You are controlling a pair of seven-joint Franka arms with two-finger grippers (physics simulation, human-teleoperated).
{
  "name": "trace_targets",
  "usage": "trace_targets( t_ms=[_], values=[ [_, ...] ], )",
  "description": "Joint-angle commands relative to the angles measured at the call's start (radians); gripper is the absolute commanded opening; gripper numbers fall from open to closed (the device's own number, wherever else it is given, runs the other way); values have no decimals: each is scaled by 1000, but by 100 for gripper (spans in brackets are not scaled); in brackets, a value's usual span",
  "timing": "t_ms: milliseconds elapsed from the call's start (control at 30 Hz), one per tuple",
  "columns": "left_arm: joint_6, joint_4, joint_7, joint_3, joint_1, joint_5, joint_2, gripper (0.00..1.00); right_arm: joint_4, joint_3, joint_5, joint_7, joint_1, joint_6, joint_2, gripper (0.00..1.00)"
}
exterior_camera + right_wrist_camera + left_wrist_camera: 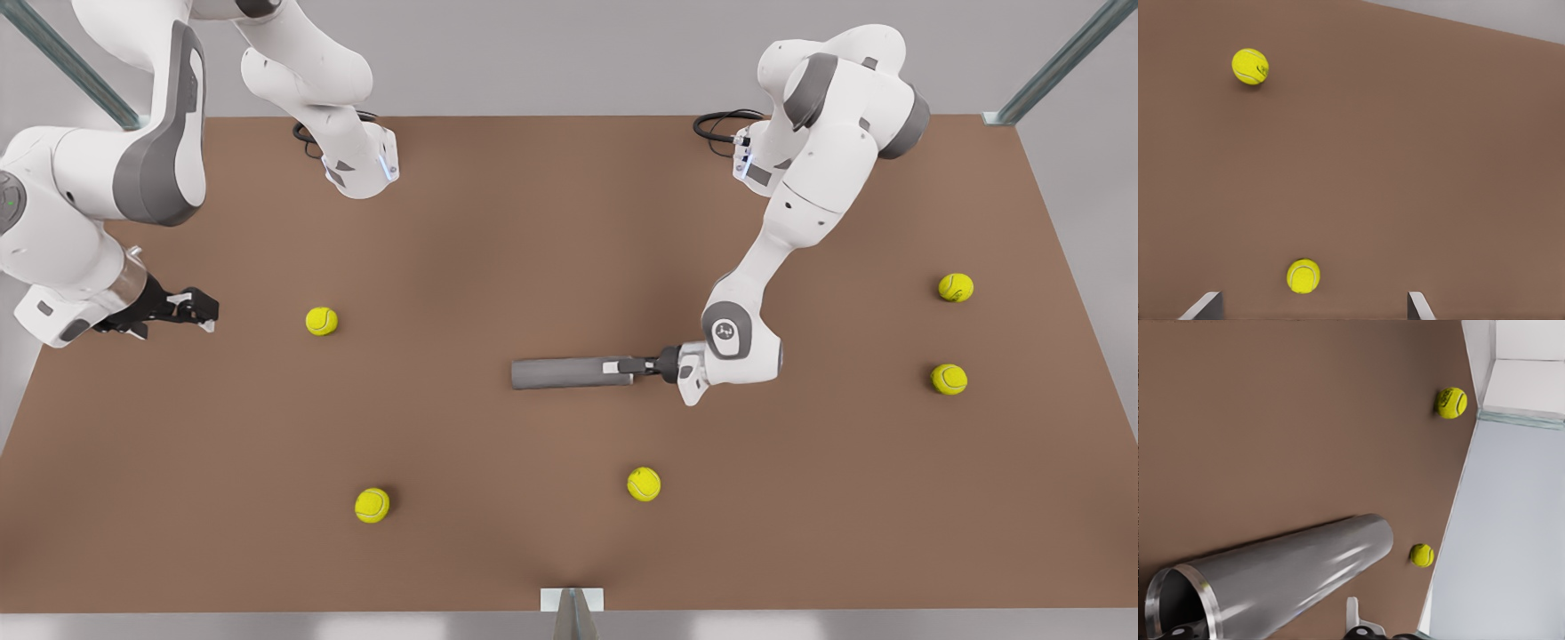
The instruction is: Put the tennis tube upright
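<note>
My work surface is a matte brown tabletop [551,222], plain, evenly lit, soft shadows. Pale grey floor [1102,267] all around it, seen past the edges. Metal frame struts run diagonally at both far corners [1058,64] [71,64]. A small light bracket with a grey post [572,604] sits at the near edge, centre. In my left wrist view, a white wall panel [1528,383] beyond the table edge.

— What sort of place is this?
— A simulated robot test cell: a bare brown table [569,222] ringed by flat grey floor.
— What shows it?
— Two white arm bases [360,164] bolted at that table's far edge, metal frame struts [1058,62] beyond its corners.
</note>
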Motion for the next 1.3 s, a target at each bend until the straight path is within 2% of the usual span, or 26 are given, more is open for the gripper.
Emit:
trace_targets(
  t_ms=[0, 33, 67, 100, 400, 467, 767, 867, 967, 1267],
  values=[
    [0, 0, 0, 0, -1, -31, 0, 61, 0, 0, 0, 0, 0, 0, 0, 100],
    [-1, 0, 18, 0, 5, -31, 0, 57, 0, 0, 0, 0, 0, 0, 0, 100],
    [-6, 0, 21, 0, 8, -31, 0, 40, 0, 0, 0, 0, 0, 0, -1, 100],
    [-11, 0, 25, 0, 13, -33, -1, 34, 0, 0, 0, 0, 0, 0, 0, 100],
    [-23, 2, 25, -9, 36, -77, -11, 31, 0, 2, -2, 2, 0, -3, -1, 100],
    [-24, 2, 23, -9, 37, -79, -12, 21, 0, 0, 0, 0, 0, -2, 0, 100],
    [-31, -14, 9, -120, 161, -79, -35, 21, 0, 2, -2, -3, 0, 2, 0, 100],
    [-31, -18, 9, -123, 168, -79, -35, 21, 0, 2, -2, -3, 0, 0, 0, 100],
    [-32, -26, -17, -181, 232, -77, -38, 21, 0, 2, -2, -5, 0, 3, 0, 100],
    [-63, -106, -232, -195, 247, -61, -189, 21, 0, 2, 0, -6, 1, 5, 8, 100]
  ],
)
